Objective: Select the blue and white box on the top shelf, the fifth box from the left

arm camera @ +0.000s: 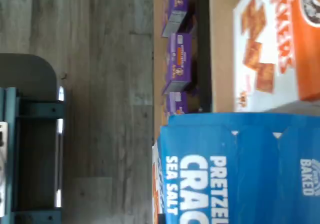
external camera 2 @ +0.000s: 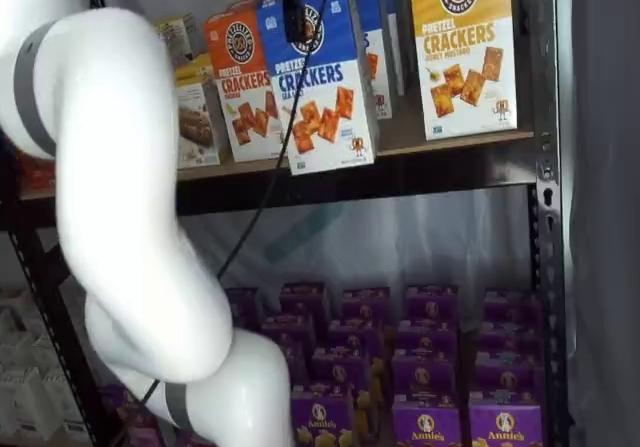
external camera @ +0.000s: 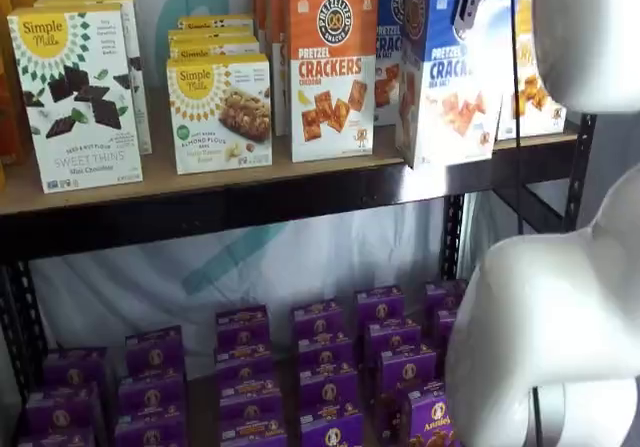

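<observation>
1. Position first: I see the tall blue and white cardboard cracker box pulled forward, tilted over the front rail of the long tan wooden top shelf, its lower edge past the lip in both shelf views.
2. I see only a dark piece of the fingers at the box's top; whether they clamp it I cannot tell.
3. A weak hold, I judge, drops it onto the small purple boxes.
4. Swinging sideways could topple the neighbouring orange cheddar cracker box.

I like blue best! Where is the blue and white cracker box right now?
In both shelf views the blue and white box is tipped forward over the top shelf's front edge, right of the orange cheddar box.
</observation>
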`<state>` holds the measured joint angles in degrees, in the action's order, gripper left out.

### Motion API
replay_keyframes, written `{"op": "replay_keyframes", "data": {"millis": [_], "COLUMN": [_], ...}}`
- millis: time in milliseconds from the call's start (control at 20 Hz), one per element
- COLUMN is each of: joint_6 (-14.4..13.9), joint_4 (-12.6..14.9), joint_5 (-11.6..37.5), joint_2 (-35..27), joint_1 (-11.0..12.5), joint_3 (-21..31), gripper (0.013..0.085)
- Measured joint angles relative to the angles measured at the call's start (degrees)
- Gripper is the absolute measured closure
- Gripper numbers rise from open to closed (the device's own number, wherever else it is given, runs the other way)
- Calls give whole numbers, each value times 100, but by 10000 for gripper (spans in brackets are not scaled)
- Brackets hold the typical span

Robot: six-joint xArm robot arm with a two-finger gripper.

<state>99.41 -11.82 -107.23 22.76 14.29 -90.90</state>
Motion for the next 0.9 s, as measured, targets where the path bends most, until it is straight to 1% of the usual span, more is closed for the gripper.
{"op": "replay_keyframes", "data": {"millis": [150, 350, 550, 900], "joint_6": [-7, 13, 76, 165], "joint_4": [48, 132, 100, 75], "joint_5": [-135, -159, -215, -268], "joint_2": [284, 781, 1238, 1700], "joint_1": [-13, -28, 57, 159], "joint_3": [226, 710, 1170, 1632], "gripper": [450, 450, 450, 450]}}
